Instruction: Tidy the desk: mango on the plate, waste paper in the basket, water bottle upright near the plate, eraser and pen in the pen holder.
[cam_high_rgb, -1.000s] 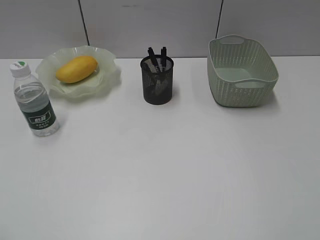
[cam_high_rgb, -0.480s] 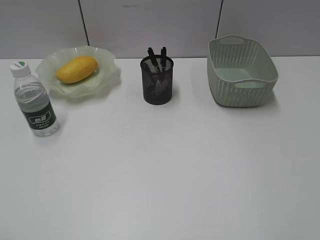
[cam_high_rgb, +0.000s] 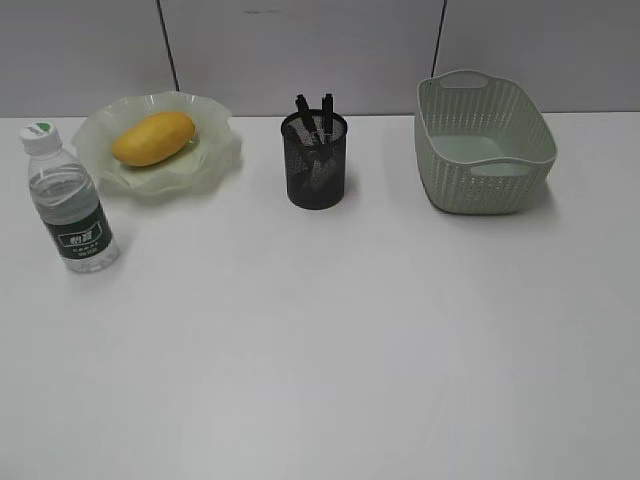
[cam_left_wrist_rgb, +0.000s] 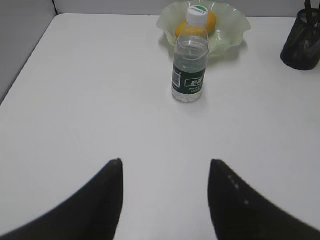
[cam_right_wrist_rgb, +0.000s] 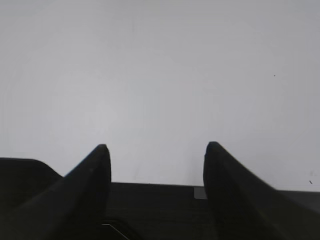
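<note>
White and flat, the desk (cam_high_rgb: 330, 340) fills the exterior view. At the back left sits the pale green see-through plate with a wavy rim (cam_high_rgb: 205, 155), and the smooth yellow-orange mango (cam_high_rgb: 152, 138) lies on it. Just in front of the plate, to its left, the small clear water bottle with a white cap and dark green label (cam_high_rgb: 69, 200) stands upright. In the middle at the back stands the black mesh pen holder cup (cam_high_rgb: 314, 162), with two dark pens (cam_high_rgb: 320, 110) poking out of the top. At the back right sits the pale green woven-look plastic basket (cam_high_rgb: 484, 150). I cannot tell what is inside it. No arm shows here.

From the left wrist, the left gripper (cam_left_wrist_rgb: 165, 175) hangs over bare desk with its two black fingers spread apart and nothing between them. The bottle stands well ahead of it, with the plate and mango right behind the bottle.

From the right wrist, the right gripper (cam_right_wrist_rgb: 156, 160) is also spread wide and holds nothing. Only plain white desk lies in front of it.
</note>
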